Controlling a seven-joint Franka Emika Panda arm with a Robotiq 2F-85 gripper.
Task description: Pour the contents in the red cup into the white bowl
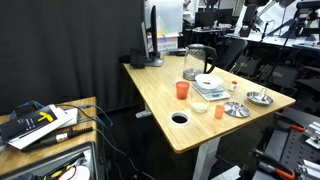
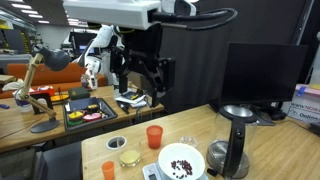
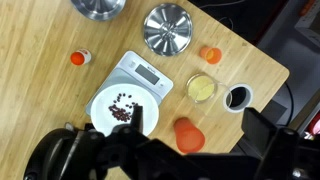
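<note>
In an exterior view, the table [image 1: 158,95] carries the red cup [image 1: 182,90], upright, near the middle of the top. The bowl [image 1: 208,81] sits on a scale [image 1: 214,93] just beside the cup, and a clear jug [image 1: 197,60] stands behind both. Metal dishes [image 1: 236,109] lie near the table edge beyond the scale. In an exterior view from the opposite side, the gripper [image 2: 140,78] hangs well above the table, jaws spread wide and holding nothing. The red cup [image 2: 154,136] stands upright below it, well apart from it. The bowl [image 2: 181,161] is near the cup and holds dark pieces. In the wrist view, the gripper [image 3: 160,160] fills the lower edge, dark and blurred, its fingers [image 3: 264,138] set far apart with nothing between them. The red cup [image 3: 189,134] is seen from above, just beside the scale [image 3: 150,74]; its contents cannot be made out. The bowl [image 3: 118,107] rests on the scale with dark pieces inside. A glass [image 3: 202,88] of yellowish material stands near the cup, on the far side from the gripper
</note>
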